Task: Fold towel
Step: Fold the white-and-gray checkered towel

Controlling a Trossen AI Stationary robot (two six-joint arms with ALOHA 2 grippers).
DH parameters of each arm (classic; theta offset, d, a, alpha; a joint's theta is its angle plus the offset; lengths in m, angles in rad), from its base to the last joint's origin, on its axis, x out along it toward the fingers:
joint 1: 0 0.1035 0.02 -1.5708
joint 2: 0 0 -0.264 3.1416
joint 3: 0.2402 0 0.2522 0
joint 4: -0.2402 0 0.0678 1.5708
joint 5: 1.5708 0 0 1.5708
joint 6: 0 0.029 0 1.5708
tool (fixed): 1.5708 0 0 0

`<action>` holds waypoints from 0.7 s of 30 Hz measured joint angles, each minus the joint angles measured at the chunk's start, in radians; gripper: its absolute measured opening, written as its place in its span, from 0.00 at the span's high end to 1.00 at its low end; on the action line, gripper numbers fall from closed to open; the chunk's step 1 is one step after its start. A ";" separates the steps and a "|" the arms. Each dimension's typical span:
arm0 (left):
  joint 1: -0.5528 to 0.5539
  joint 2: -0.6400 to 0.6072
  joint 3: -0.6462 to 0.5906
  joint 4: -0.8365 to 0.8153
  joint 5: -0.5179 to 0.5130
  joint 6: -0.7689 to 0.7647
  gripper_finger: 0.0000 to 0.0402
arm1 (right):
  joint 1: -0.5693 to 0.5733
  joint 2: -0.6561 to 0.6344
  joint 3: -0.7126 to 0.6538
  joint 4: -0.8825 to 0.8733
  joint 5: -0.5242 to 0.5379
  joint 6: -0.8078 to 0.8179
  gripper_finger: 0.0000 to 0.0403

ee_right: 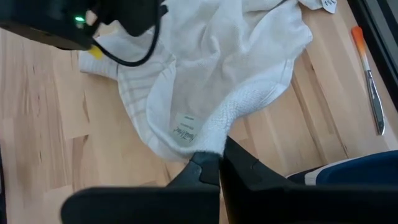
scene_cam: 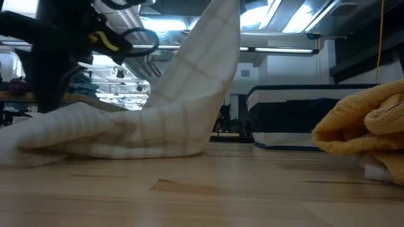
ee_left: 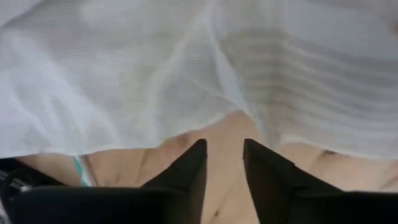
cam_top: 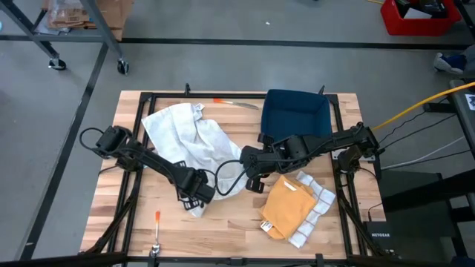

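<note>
A white towel (cam_top: 185, 137) lies crumpled on the table's middle; in the low view one part of the towel (scene_cam: 214, 57) rises in a steep peak while the rest rests on the wood. My right gripper (ee_right: 217, 158) is shut on it at its right side (cam_top: 245, 162). My left gripper (ee_left: 222, 158) is open, low over the table at the towel's near edge (cam_top: 194, 194). Its fingertips stand just short of the cloth, with bare wood between them. My right gripper pinches the towel's thick hemmed edge (ee_right: 214, 134) between its two fingers, close to the sewn label (ee_right: 182, 134). It comes from the table's right side. That part is lifted off the table; the cloth slopes down from it to the part lying on the wood.
A navy bin stands at the far right. An orange cloth (cam_top: 288, 208) sits on a white checked one (cam_top: 315, 211) near the right front. An orange-tipped tool (cam_top: 157, 219) lies near the front left, and another tool (cam_top: 234, 102) lies by the far edge.
</note>
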 joint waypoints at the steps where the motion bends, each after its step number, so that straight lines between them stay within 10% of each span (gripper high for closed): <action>1: -0.008 0.000 0.000 0.003 0.004 0.000 0.74 | 0.000 0.000 0.000 -0.001 0.000 0.000 1.00; 10: -0.054 0.000 0.000 0.027 0.046 -0.039 0.58 | 0.000 0.000 0.000 -0.016 0.000 0.000 1.00; 21: -0.057 0.005 -0.102 0.228 0.046 -0.082 0.61 | 0.000 0.000 0.000 -0.016 -0.003 0.000 1.00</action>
